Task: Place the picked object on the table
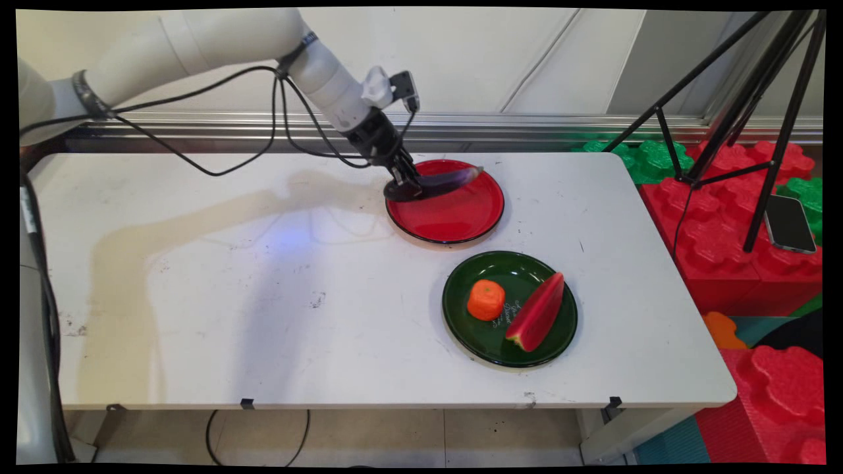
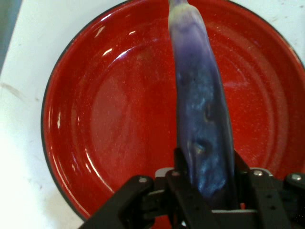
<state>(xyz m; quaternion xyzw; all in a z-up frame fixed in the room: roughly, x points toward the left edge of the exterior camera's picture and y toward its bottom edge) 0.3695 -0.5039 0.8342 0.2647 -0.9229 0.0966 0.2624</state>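
Note:
A long dark purple eggplant (image 1: 446, 182) is clamped at its thick end by my gripper (image 1: 403, 187), just above the red plate (image 1: 461, 220) at the table's far middle. The eggplant points to the right across the plate's far rim. The hand view has the eggplant (image 2: 202, 124) running from between the fingers up over the red plate (image 2: 114, 119), its pale tip at the top edge. The gripper (image 2: 205, 191) is shut on it.
A green plate (image 1: 484, 342) stands nearer the front right, carrying an orange piece (image 1: 486, 299) and a watermelon slice (image 1: 537, 312). Past the table's right edge are red and green foam blocks (image 1: 718, 217), a black tripod (image 1: 757, 105) and a phone (image 1: 788, 222).

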